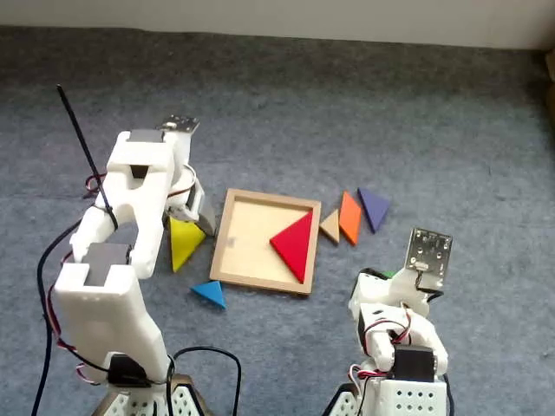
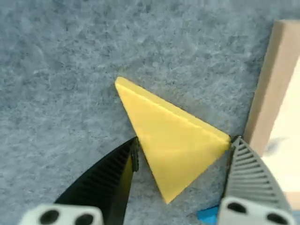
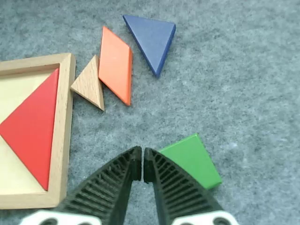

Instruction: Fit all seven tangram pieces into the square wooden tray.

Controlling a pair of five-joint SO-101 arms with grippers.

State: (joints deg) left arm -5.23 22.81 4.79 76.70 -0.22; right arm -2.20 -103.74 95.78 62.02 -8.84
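The square wooden tray [image 1: 227, 253] lies pale and smooth on the fuzzy grey bench [image 1: 434, 130], with a flat red triangle [image 1: 295, 244] inside it. Just outside one rim, the left pincer [image 2: 184, 143] grips the thick yellow triangle [image 2: 173, 145] by its edges, and a small blue triangle [image 1: 209, 293] sits nearby. Off the opposite rim lie a tan wooden triangle [image 3: 89, 84], an orange parallelogram [image 3: 115, 63] and a navy triangle [image 3: 152, 37]. The right pincer [image 3: 142, 157] is clenched on nothing beside a green piece [image 3: 190, 159].
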